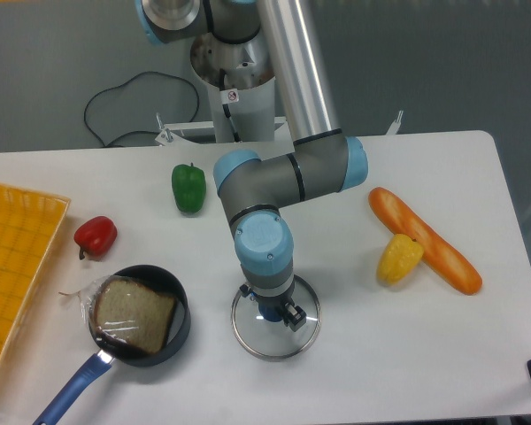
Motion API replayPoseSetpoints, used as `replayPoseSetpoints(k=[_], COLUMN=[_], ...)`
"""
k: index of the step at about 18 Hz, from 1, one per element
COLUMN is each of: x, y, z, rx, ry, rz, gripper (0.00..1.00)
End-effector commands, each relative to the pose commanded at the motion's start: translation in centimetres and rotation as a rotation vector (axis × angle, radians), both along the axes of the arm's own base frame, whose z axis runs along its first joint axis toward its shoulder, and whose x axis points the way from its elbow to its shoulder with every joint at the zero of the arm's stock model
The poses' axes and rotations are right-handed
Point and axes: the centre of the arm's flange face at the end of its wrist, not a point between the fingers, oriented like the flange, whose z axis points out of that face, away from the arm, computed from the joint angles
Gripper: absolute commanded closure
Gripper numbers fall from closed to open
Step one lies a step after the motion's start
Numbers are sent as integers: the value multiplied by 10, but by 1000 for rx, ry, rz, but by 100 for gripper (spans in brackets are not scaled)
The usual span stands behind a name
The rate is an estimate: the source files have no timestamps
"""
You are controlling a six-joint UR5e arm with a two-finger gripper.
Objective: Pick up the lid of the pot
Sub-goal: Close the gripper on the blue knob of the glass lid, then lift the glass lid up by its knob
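Observation:
The gripper [272, 305] points down over the pot lid [273, 344], a round clear glass disc with a metal rim, lying on the table at lower centre. A dark finger stands on either side of the lid's blue knob [269, 312], one at its upper left, the other at its lower right. The fingers look very close to the knob, but whether they touch it cannot be made out. The arm above hides the lid's upper part.
Left of the lid is a black pan [183, 329] with a blue handle, holding bagged bread [133, 314]. A red pepper [96, 237], green pepper [188, 189], yellow pepper [400, 259] and baguette [425, 239] lie around. A yellow crate [22, 239] stands at the left.

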Motion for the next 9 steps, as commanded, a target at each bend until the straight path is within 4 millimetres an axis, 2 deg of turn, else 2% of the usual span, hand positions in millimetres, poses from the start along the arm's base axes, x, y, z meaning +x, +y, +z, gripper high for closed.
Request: replayPoseSetpoints(k=[9], x=[-2], y=[2], z=[3], rx=[4], ry=[2], rz=[-2], gripper=[48])
